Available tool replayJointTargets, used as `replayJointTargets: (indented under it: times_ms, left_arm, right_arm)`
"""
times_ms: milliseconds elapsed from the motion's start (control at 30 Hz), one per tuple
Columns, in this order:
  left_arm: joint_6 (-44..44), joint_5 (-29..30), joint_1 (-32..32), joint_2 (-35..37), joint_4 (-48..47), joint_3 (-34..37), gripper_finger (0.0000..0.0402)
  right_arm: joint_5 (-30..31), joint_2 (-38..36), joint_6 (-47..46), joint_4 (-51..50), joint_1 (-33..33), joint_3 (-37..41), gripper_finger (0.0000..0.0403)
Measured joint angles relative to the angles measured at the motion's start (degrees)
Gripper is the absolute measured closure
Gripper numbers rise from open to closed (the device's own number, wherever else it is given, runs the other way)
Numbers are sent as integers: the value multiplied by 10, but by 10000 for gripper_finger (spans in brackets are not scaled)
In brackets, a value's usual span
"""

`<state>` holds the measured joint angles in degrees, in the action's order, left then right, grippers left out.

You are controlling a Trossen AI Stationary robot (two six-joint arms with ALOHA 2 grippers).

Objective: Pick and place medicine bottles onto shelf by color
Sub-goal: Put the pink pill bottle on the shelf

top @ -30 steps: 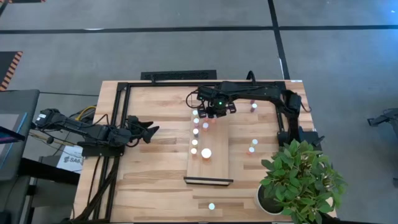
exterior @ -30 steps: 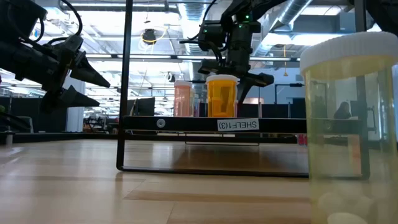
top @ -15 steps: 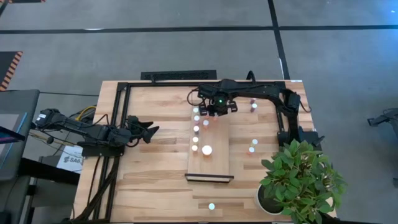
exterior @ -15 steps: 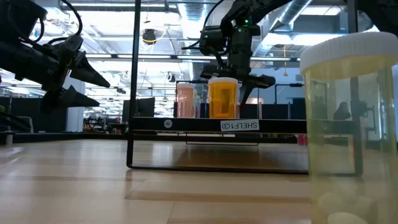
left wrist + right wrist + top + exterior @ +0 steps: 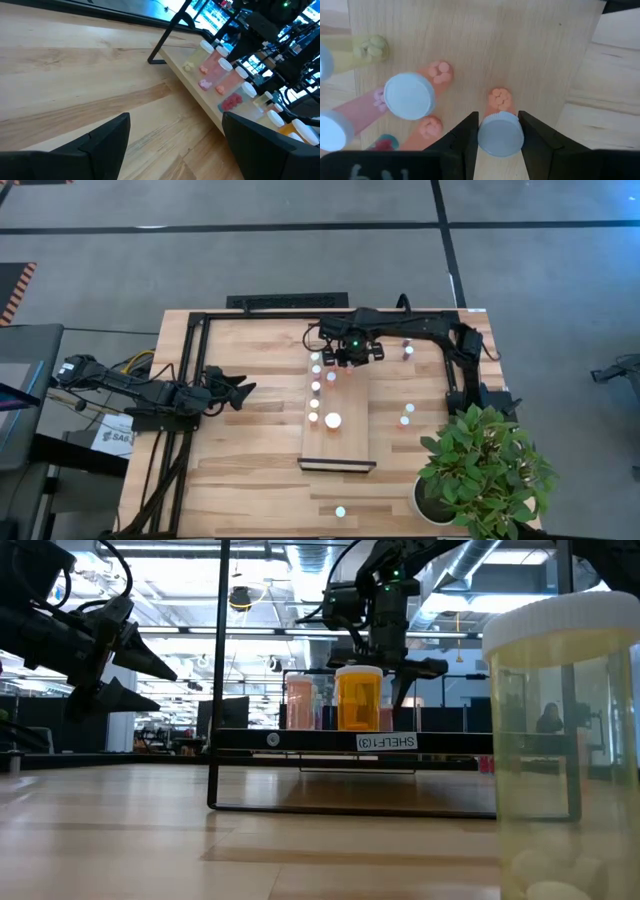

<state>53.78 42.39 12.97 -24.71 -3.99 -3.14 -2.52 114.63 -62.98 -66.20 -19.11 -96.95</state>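
Note:
The shelf [image 5: 345, 442] lies in the middle of the table, with several white-capped medicine bottles [image 5: 313, 404] standing along its left edge and one larger-capped orange bottle [image 5: 358, 700]. My right gripper [image 5: 500, 137] points straight down over the shelf's far end and is shut on a small bottle with orange pills [image 5: 499, 99]. My left gripper [image 5: 238, 390] waits open, level above the table to the left of the shelf, with nothing between its fingers. My right gripper has the bottle's white round cap [image 5: 500, 134] between its two fingers, one on each side. The fingers come from above, pointing down. The bottle stands upright with its bottom on the shelf board.
Loose bottles stand on the table right of the shelf [image 5: 408, 350] [image 5: 406, 415], and one sits near the front edge [image 5: 340, 511], looming large in the low view [image 5: 555, 740]. A potted plant [image 5: 485, 470] fills the near right corner. A black frame [image 5: 195, 330] runs along the left and far sides.
The shelf has shifted slightly. In the low view its near left leg stands farther toward the table's right than a second ago.

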Motion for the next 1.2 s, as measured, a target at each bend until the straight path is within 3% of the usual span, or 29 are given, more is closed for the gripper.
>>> replayJointTargets:
  times_ms: [433,1000,1200]
  left_arm:
    - [0,0,0,0,0,0,99]
    - [0,0,0,0,0,0,99]
    - [0,0,0,0,0,0,99]
  right_arm:
    - [28,0,-45,-21,11,-1,257]
    - [42,0,-46,22,2,-1,257]
    - [42,0,-46,27,2,-1,233]
